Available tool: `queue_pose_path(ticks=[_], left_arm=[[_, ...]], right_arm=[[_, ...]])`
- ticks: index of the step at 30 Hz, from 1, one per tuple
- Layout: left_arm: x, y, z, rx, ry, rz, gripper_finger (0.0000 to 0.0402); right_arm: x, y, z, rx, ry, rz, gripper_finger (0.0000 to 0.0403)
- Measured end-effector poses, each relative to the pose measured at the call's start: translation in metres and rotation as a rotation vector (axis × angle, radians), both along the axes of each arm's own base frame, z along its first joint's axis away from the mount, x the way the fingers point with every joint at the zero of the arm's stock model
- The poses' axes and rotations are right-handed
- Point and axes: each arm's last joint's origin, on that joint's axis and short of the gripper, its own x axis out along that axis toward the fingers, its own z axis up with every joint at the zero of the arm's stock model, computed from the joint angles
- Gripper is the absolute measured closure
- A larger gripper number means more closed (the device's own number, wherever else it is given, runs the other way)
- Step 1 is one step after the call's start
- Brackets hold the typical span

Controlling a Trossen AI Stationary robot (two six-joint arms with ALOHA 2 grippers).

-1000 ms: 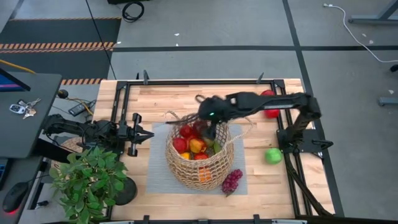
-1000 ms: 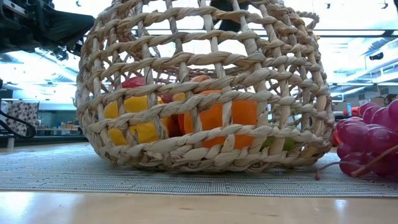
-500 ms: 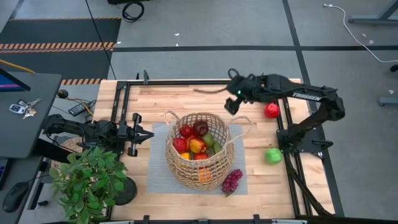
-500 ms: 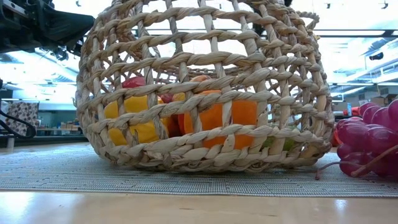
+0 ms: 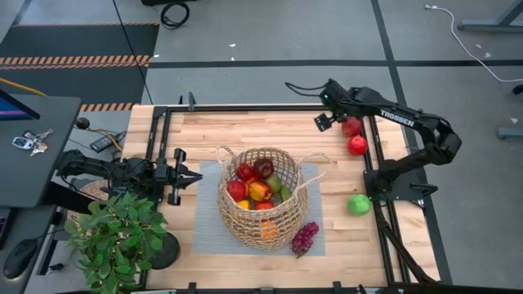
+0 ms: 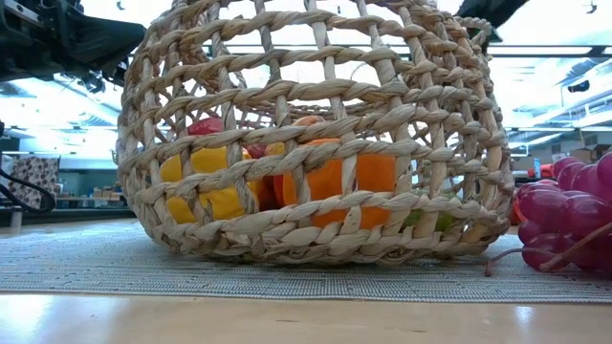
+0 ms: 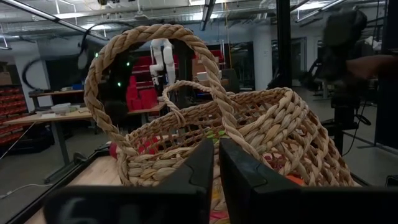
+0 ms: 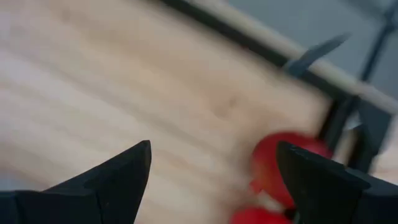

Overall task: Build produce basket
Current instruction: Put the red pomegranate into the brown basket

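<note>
Hovering with jaws spread wide and empty, the right gripper (image 5: 321, 122) is positioned just beside two red apples (image 5: 355, 136), apparently to collect one for the basket (image 5: 263, 198).

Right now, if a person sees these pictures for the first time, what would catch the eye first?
Probably the round tan open-weave wicker basket at the table's middle, on a grey mat, already piled with red, yellow and orange toy fruits. Next, the dark right gripper, jaws open and empty, near the table's far right edge beside two red toy apples. A purple toy grape bunch and a green toy apple lie outside the basket.
</note>
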Motion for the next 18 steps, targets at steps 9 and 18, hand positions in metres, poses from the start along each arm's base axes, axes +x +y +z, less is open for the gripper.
queue_pose_path(ticks=[9, 18], left_arm=[[0.000, 0.000, 0.000, 0.000, 0.000, 0.000, 0.0369], [0.000, 0.000, 0.000, 0.000, 0.000, 0.000, 0.0372]], right_arm=[[-0.024, -0.023, -0.021, 0.179, 0.080, -0.089, 0.0055], [-0.023, -0.044, -0.030, 0.185, 0.182, -0.141, 0.0054]])
